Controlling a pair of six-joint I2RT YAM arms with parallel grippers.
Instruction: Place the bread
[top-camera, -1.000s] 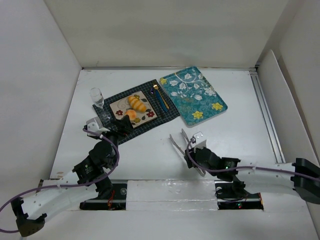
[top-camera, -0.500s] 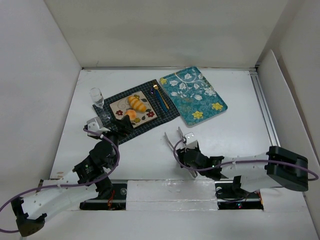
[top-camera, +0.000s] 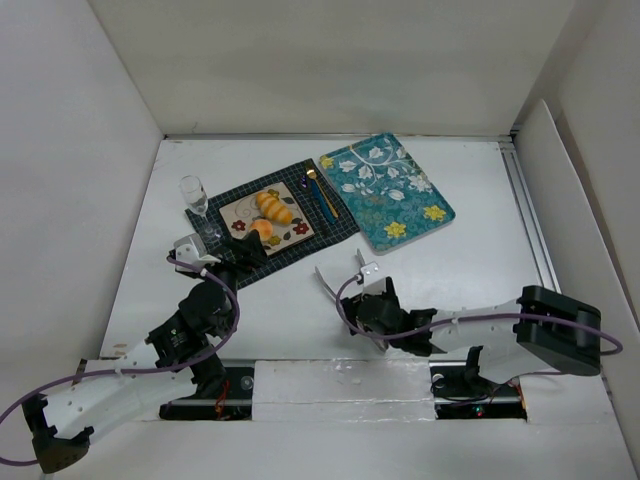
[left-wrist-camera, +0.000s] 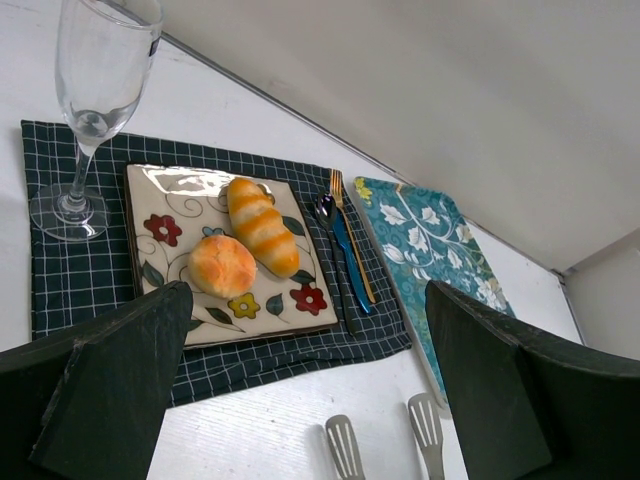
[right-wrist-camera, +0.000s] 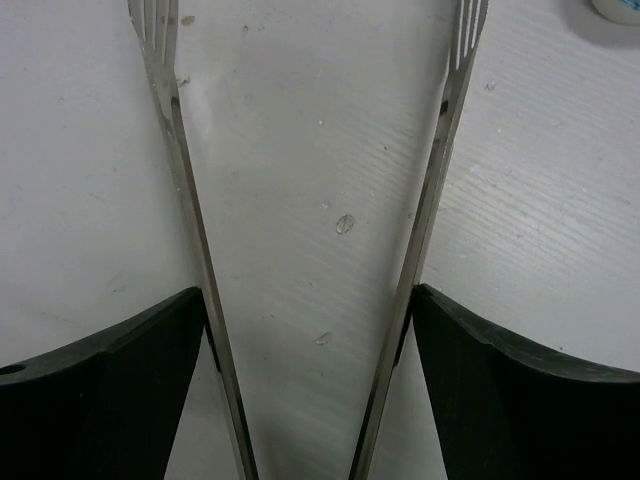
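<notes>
Lying close together on one square flowered plate (left-wrist-camera: 190, 190) are two breads, one long striped roll (left-wrist-camera: 262, 226) and one round bun (left-wrist-camera: 222, 265). The plate sits on one dark checked placemat (left-wrist-camera: 60, 280), together with one glass (left-wrist-camera: 90, 90) and three pieces of cutlery (left-wrist-camera: 345, 240). One teal tray (left-wrist-camera: 420, 240) lies beside the placemat. The left gripper (left-wrist-camera: 308, 295) has its jaws wide apart, with nothing between them. The right gripper (right-wrist-camera: 308, 295) holds one pair of tongs (right-wrist-camera: 176, 150), with its arms spread.
</notes>
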